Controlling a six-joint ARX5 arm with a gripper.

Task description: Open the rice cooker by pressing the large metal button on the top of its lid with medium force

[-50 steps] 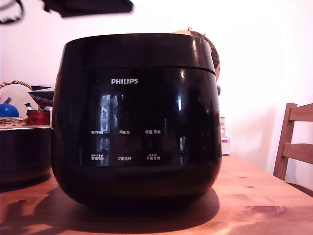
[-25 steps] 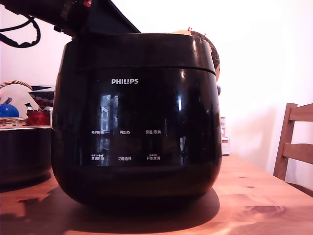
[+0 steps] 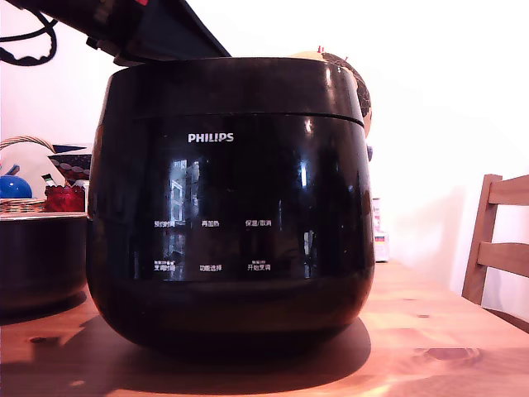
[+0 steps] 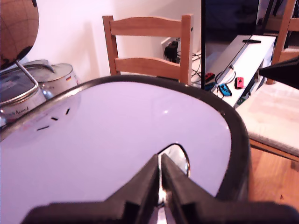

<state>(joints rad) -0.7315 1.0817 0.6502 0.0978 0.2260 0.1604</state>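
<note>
Your rice cooker (image 3: 230, 198) stood upright near the middle of a wooden table (image 3: 430, 331), its glossy black front with the white logo and two rows of small labels facing the exterior camera. It was broader than tall, its axis vertical. The lid (image 3: 235, 85) sat closed and level on top, a thin seam marking where it met the body. In the wrist view the lid's top (image 4: 117, 135) showed as a wide, pale, shiny surface with a dark rim, and the metal button (image 4: 177, 156) lay set into it near the edge.

Your gripper (image 4: 160, 175) had its two black fingers (image 4: 145, 182) pressed together, with only a sliver of a gap between them, and nothing held. The tips sat at the near edge of the button; whether they truly touched it you could not tell from either view. In the exterior view the arm (image 3: 140, 29) reached in over the lid from the exterior view's left, low above the top.

A dark bowl-like pot (image 3: 41, 256) stood beside the cooker at the exterior view's left, with a woven basket (image 3: 25, 174) behind it. A wooden chair (image 3: 496, 240) showed at the exterior view's right, and a globe (image 3: 355, 87) peeked out from behind the lid. The wrist view took in another chair (image 4: 149, 46) and a steel pot (image 4: 56, 77) beyond the cooker.
</note>
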